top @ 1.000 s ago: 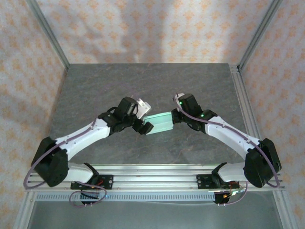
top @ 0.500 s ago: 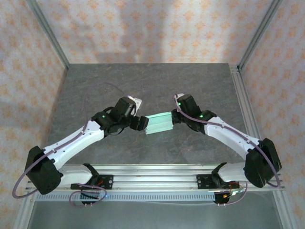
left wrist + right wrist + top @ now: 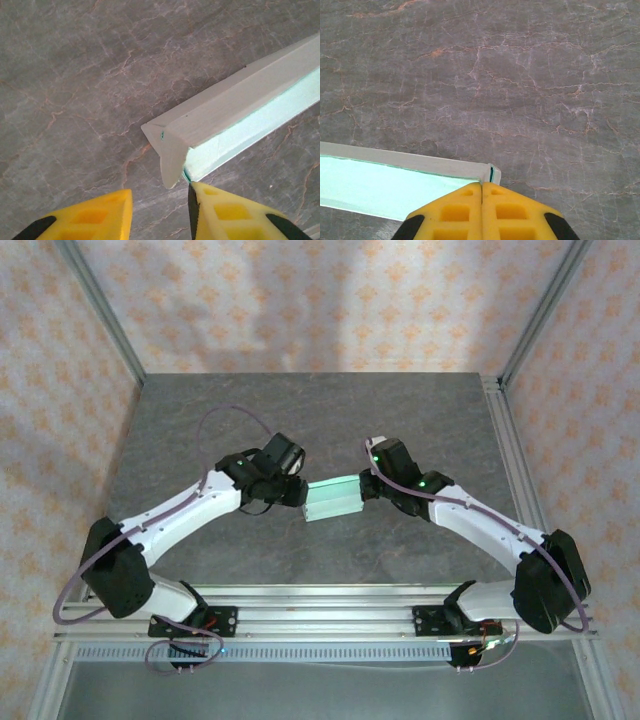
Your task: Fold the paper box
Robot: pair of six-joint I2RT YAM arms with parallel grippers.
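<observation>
The paper box (image 3: pixel 332 498), a pale mint flat box, sits mid-table between both grippers. My left gripper (image 3: pixel 295 493) is at its left end. In the left wrist view the box (image 3: pixel 235 110) runs up to the right, with a rounded end flap (image 3: pixel 172 162) hanging down just ahead of my left gripper (image 3: pixel 160 202). The jaws stand apart with nothing between them, and the right fingertip (image 3: pixel 200 192) touches the box's lower corner. My right gripper (image 3: pixel 366 485) is at the right end. In its wrist view the right gripper (image 3: pixel 482 187) is shut, pinching the end corner of the box (image 3: pixel 380 185).
The table (image 3: pixel 320 420) is dark grey marbled stone, with metal frame posts at its back corners and a rail (image 3: pixel 320 620) along the near edge holding both arm bases. A patterned wall closes off the back and sides.
My left wrist has turned and shifted at the box's left end, and its jaws have narrowed from wide open. The box and the right arm have stayed where they were.
</observation>
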